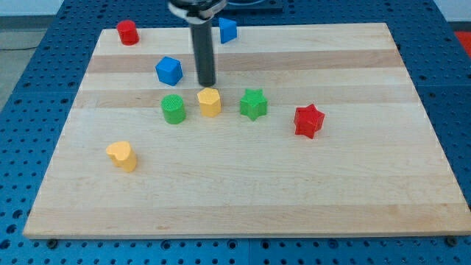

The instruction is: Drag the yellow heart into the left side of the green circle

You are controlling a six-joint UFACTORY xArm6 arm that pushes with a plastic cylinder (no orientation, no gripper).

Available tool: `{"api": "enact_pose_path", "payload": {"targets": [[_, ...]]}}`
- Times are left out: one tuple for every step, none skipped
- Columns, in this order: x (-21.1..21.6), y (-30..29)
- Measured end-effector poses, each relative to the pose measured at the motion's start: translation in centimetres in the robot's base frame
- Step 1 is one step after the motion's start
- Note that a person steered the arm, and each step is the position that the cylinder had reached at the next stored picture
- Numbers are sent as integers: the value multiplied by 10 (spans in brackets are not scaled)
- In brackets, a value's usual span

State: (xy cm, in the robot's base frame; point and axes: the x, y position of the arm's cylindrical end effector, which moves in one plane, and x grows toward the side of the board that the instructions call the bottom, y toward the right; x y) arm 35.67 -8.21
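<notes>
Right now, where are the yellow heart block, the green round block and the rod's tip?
yellow heart block (122, 156): camera view, on its top face.
green round block (173, 108): camera view, on its top face.
my tip (207, 84): camera view, the rod's very end.

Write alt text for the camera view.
My tip rests just above a yellow hexagon, between a green circle and green star. The yellow heart lies apart, toward the wooden board's lower left.

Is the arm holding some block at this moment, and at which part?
Nothing is held. My tip stands just above the yellow hexagon in the view, far from the yellow heart.
</notes>
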Motion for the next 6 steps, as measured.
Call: {"api": "enact_pose_path", "payload": {"targets": [[5,-36],[24,-102],[74,-166],[148,-168],[188,-157],[181,-134]]}}
